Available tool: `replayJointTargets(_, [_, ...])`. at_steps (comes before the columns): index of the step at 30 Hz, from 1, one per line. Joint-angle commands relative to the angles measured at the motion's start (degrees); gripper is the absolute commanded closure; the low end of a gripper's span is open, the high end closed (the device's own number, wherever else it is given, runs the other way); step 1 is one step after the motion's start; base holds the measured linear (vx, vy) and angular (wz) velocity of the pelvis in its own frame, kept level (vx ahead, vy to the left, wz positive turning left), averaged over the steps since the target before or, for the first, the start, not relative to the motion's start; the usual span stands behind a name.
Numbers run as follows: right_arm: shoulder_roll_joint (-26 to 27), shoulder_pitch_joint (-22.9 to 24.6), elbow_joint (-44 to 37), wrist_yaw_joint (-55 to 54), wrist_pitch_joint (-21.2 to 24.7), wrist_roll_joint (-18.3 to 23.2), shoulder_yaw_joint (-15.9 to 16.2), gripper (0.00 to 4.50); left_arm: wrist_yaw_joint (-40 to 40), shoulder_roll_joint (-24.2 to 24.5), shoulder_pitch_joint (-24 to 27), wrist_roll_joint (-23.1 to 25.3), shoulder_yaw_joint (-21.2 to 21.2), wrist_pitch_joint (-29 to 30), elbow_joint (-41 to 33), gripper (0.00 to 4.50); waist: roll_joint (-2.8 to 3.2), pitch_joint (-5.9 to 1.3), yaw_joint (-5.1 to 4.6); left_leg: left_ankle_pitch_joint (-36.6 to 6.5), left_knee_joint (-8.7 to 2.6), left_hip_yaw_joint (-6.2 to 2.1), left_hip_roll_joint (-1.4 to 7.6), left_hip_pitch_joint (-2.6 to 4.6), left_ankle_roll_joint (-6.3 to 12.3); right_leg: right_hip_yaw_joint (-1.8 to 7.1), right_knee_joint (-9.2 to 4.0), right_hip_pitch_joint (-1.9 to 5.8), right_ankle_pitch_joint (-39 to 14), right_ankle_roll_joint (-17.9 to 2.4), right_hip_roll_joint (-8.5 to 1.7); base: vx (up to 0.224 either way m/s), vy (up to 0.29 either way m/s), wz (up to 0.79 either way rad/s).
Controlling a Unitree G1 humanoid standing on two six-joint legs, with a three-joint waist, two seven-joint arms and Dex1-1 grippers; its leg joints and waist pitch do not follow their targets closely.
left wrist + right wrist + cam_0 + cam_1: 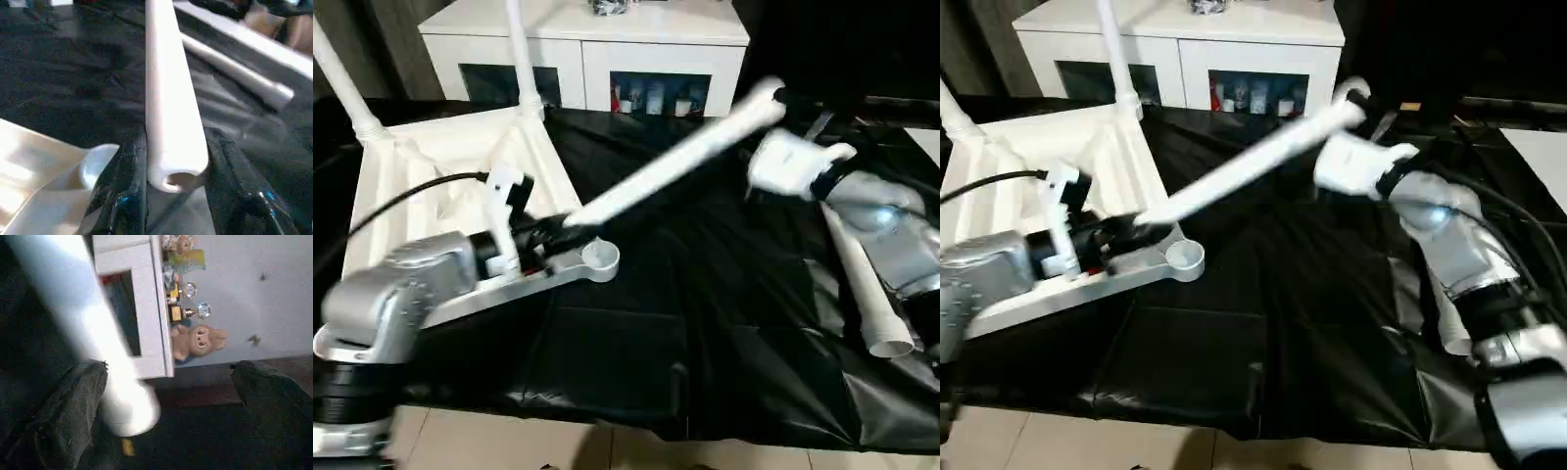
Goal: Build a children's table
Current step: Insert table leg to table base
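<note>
Tabletop of the children's table lies upside down on the black-covered counter, ribbed underside up, with two legs already standing in its far corner sockets: the leg at the far left corner and the leg at the far right corner. The near corner socket is open, just beside the left hand.

That left hand is clamped on the third leg; in the left wrist view its two black fingers press on either side of the tube close to its hollow end. From there the leg slants up and away toward the right hand. A fourth leg lies loose on the counter under the right forearm, well apart from the left hand.

The right hand stands with its fingers spread wide at the leg's far end; the tube lies against one of them and the other is clear of it, so it is not gripping.

The step in hand looks like seating this third leg. The next move probably calls for closing the right hand on the leg's far end and opening the left hand to pass the leg over.

The left forearm reaches in low over the tabletop's near edge; the right arm is lifted and bent toward the cabinet.
</note>
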Motion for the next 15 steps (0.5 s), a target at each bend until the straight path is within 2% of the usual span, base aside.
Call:
replayJointTargets(1, [-1.01,-2.14,3.04,-2.44,-2.29,-3.34,2.07,0.00,-1.95,1.15,-0.26,0.29,-0.32,-0.10,-1.94,3.16,-0.37,-3.93,-0.22,-4.75,-3.41,0.90,0.19,-0.13,1.41,1.08,-2.94,3.94,-1.86,-14.45,-1.04,0.000,0.000,0.00])
replayJointTargets(7, [-0.93,-3.85,10.68,-4.79,-5.52,-7.19,5.16,0.00,-6.12,3.28,-0.08,-2.42,0.86,-0.29,-4.20,3.16,-0.41,-4.01,-0.28,-4.91,-3.27,1.01,0.18,-0.16,1.97,1.05,-2.68,3.92,-0.06,-15.16,-0.99,0.000,0.000,0.00])
replayJointTargets(9, [-0.65,-4.38,12.97,-6.07,-7.34,-8.41,5.87,0.00,-6.95,3.70,-0.08,-3.39,1.43,-0.25,-4.70,3.16,-0.68,-4.04,-0.19,-4.72,-3.22,1.10,0.16,-0.17,2.22,1.07,-2.63,3.90,0.30,-15.48,-1.01,0.000,0.000,0.00])
replayJointTargets(10, [-0.25,-4.93,15.38,-6.82,-9.29,-8.91,6.38,0.00,-7.45,3.90,-0.26,-4.14,2.09,-0.09,-4.86,3.16,-0.61,-4.04,-0.19,-4.56,-3.22,1.06,0.18,-0.22,2.23,1.06,-2.57,3.97,0.50,-15.48,-1.03,0.000,0.000,0.00])
replayJointTargets(12, [-0.04,-5.37,16.99,-7.72,-10.27,-9.58,6.95,0.00,-8.48,4.46,-0.20,-4.78,2.37,0.15,-5.13,3.16,-0.73,-3.91,-0.35,-5.36,-3.17,1.15,0.10,-0.25,2.33,0.99,-2.64,3.78,-0.73,-15.44,-0.91,0.000,0.000,0.00])
replayJointTargets(15, [0.40,-6.41,19.74,-8.40,-10.96,-9.53,7.12,0.00,-10.56,6.22,0.60,-4.72,2.17,0.08,-5.67,3.16,-0.57,-3.87,-0.57,-6.65,-3.22,1.06,0.19,-0.16,2.12,1.04,-2.73,3.76,-2.77,-14.67,-1.00,0.000,0.000,0.00])
